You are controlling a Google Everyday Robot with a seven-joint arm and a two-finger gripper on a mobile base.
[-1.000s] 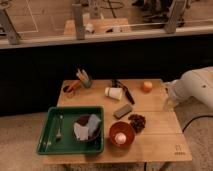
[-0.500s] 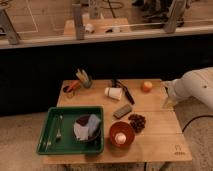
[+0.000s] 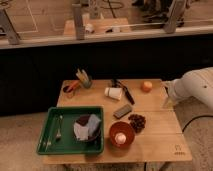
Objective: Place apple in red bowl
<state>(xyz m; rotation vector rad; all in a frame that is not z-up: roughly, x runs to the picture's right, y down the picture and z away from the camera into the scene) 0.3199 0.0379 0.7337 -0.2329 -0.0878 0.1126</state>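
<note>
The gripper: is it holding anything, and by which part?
Nothing that shows. The gripper is at the right edge of the table, apart from the apple, which lies free on it.

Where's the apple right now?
In the camera view, the apple sits near the table's far right corner, right of the white cup. The gripper hangs just to its right, not touching it.
</note>
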